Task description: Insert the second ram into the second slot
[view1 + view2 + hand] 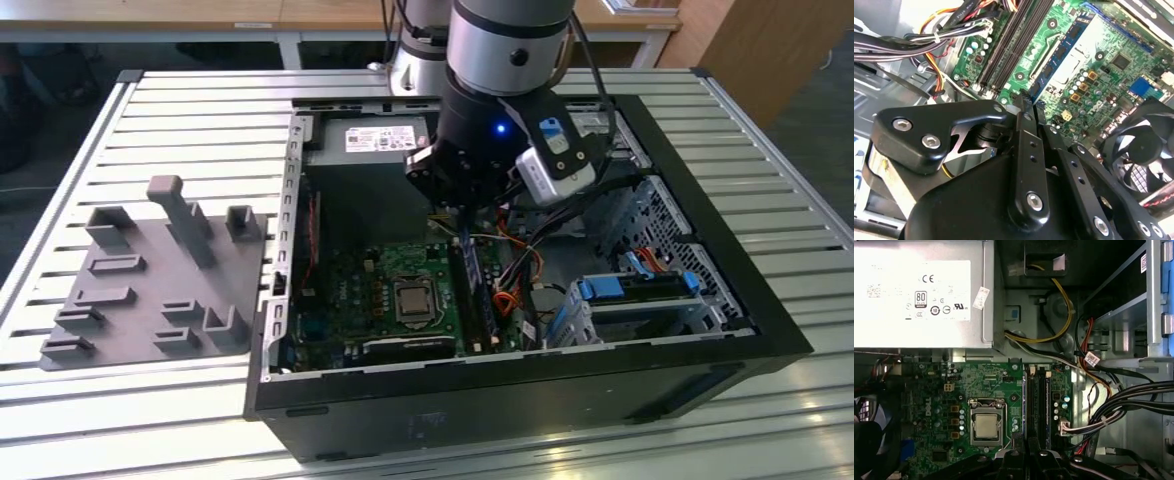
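Note:
The second ram is a thin blue-green stick with dark chips. It is held on edge in my gripper above the green motherboard, not yet in a slot. Seen from the side, the ram runs away from my fingertips beside the slots. My gripper is shut, its black fingers closed on the stick's near end. In the exterior view my gripper hangs inside the open computer case just above the far end of the ram.
A silver power supply lies beyond the board. Bundled cables run beside the slots. A black fan sits close to my fingers. A drive cage with blue latches fills one corner of the case. A grey fixture plate lies outside it.

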Available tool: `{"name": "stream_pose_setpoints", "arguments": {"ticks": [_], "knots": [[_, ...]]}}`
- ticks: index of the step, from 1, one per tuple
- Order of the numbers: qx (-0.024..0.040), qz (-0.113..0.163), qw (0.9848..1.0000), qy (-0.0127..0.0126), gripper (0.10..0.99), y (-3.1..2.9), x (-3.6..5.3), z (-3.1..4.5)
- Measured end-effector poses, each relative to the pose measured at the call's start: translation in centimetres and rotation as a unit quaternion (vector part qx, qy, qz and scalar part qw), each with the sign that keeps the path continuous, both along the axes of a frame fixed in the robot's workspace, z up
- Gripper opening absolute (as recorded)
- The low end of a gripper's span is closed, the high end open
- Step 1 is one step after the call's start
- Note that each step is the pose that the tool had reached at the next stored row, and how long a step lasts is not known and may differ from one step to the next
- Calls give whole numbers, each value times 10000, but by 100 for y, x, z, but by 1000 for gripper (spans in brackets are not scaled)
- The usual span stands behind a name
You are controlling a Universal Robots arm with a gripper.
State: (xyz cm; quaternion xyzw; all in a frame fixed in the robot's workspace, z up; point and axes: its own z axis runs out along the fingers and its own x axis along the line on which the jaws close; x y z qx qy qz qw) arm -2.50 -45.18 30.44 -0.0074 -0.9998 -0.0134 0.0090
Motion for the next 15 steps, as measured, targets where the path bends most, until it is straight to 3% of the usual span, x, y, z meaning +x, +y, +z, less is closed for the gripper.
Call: {"name": "stream_pose_setpoints", "arguments": {"ticks": [8,15], "knots": [[2,0,10000,11,137,-61,53,-135],[2,0,10000,14,137,-66,67,-262]]}}
